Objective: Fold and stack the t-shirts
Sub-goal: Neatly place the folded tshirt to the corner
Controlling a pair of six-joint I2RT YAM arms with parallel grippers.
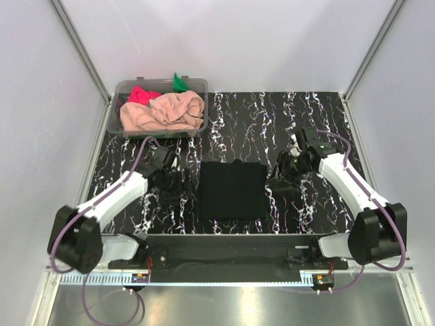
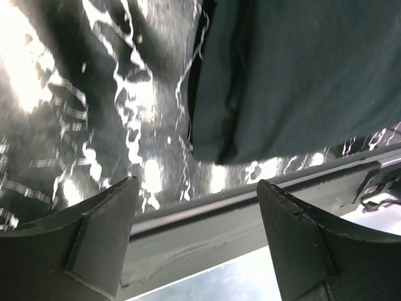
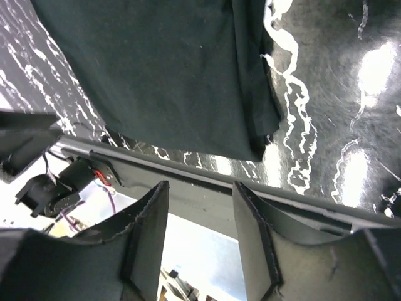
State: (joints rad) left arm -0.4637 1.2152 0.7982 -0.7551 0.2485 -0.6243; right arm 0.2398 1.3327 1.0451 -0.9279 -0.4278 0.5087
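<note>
A black t-shirt (image 1: 231, 189) lies folded into a flat rectangle on the marbled table (image 1: 272, 122), midway between the arms. Its near left corner (image 2: 276, 81) shows in the left wrist view, its near right corner (image 3: 188, 75) in the right wrist view. My left gripper (image 1: 171, 185) stands open just left of the shirt, nothing between its fingers. On the shirt's right side my right gripper (image 1: 284, 178) is open and empty too. A peach-pink t-shirt (image 1: 165, 112), a bright pink-red one (image 1: 142, 94) and a green one (image 1: 179, 83) lie crumpled in the tub.
The clear plastic tub (image 1: 122, 132) sits at the back left of the table. A dark rail (image 1: 224, 239) runs along the near edge between the arm bases. White walls enclose the sides and back.
</note>
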